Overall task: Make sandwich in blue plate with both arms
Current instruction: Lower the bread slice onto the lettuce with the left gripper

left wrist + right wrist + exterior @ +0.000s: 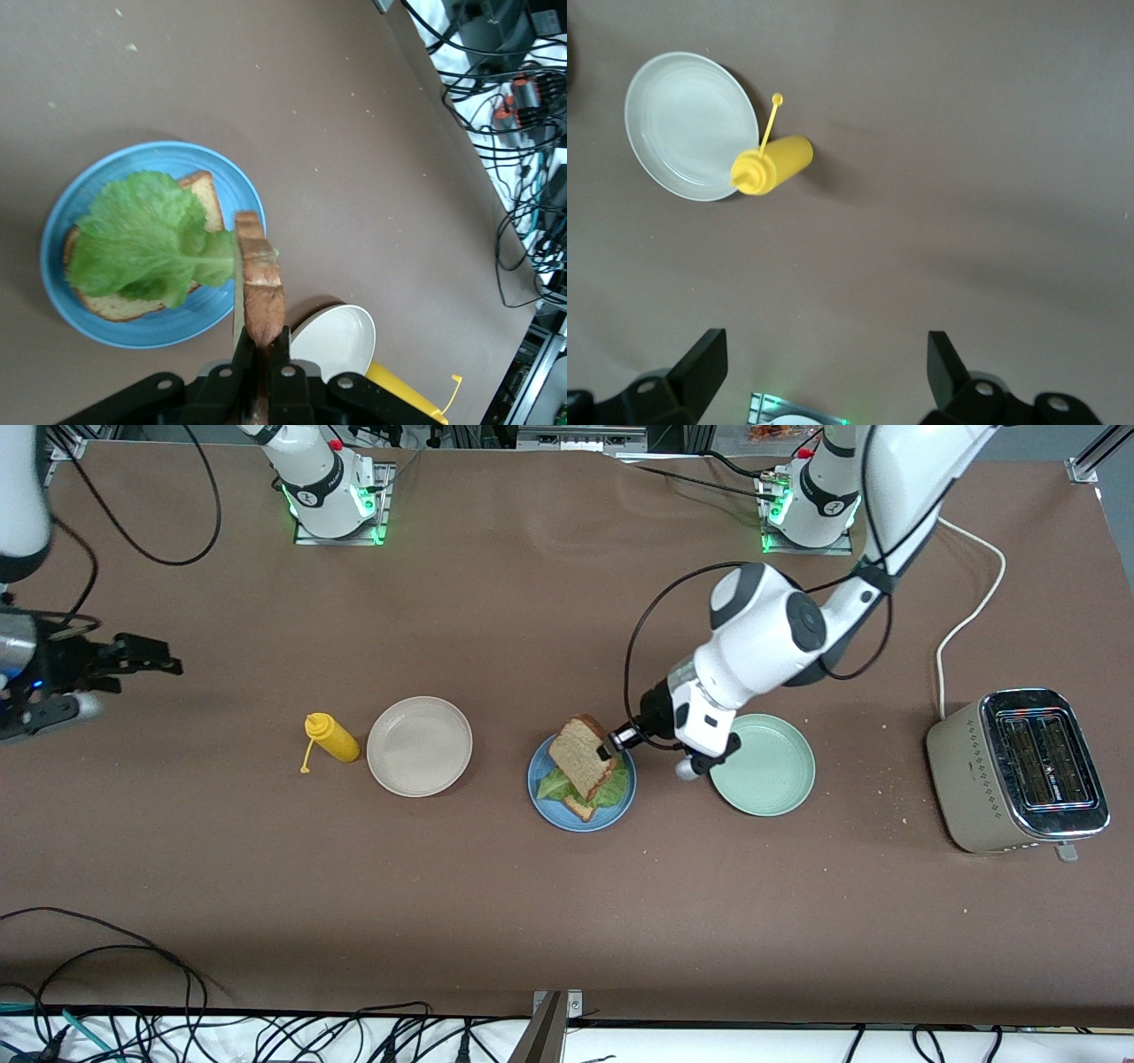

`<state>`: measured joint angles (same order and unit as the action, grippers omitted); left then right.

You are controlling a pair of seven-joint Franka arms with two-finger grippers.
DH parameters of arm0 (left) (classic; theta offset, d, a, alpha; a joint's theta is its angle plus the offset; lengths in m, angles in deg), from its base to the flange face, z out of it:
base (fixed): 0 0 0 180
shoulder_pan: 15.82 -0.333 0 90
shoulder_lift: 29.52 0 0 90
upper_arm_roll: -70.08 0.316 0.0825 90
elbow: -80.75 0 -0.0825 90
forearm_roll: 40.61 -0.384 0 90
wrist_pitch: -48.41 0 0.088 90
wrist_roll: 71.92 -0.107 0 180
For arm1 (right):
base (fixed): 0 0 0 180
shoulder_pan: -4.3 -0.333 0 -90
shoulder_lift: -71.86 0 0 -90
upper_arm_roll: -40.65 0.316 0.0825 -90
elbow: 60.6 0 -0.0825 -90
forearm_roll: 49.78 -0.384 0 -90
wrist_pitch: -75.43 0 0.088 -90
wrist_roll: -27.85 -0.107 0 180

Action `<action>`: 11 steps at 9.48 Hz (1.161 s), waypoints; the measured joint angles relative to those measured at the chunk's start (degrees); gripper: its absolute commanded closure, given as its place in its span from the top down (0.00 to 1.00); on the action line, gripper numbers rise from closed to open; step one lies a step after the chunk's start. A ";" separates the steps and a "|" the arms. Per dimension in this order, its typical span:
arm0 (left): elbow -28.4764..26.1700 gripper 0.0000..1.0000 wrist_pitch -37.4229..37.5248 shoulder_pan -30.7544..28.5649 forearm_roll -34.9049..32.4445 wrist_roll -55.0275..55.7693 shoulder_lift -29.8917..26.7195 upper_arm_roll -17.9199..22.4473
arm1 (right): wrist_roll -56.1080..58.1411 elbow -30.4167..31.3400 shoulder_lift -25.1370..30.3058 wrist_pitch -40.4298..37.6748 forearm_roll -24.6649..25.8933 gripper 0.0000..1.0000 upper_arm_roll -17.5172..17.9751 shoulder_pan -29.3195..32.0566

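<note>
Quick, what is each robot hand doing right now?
Left tool: closed on a bread slice, over the blue plate.
Right tool: open, empty, moving.

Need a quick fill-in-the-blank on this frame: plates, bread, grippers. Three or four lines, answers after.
1. The left gripper is shut on a slice of ____ over the blue plate.
2. On that plate, a bread slice lies under a leaf of ____.
3. The right gripper is ____ and holds nothing.
4. The yellow bottle lies beside the ____ plate.

Missing words: bread; lettuce; open; beige
</note>
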<state>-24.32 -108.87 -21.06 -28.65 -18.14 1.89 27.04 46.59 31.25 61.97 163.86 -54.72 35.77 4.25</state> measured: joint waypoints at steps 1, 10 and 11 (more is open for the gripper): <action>-2.30 0.00 -4.46 1.10 0.00 0.29 0.00 0.02 | -5.17 5.31 3.97 1.08 1.39 1.00 0.79 -1.16; -3.33 0.00 -11.37 10.74 0.00 1.15 1.73 8.39 | -14.64 6.34 10.88 3.43 4.33 1.00 2.46 -1.30; -3.32 0.00 -11.37 10.74 0.00 1.18 1.85 8.58 | -14.64 5.18 10.57 3.45 4.40 1.00 2.48 -1.30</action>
<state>-27.65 -120.25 -10.32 -28.65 -16.96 3.74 35.62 31.96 36.43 72.54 167.31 -50.32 38.25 2.94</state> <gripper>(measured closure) 0.912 0.000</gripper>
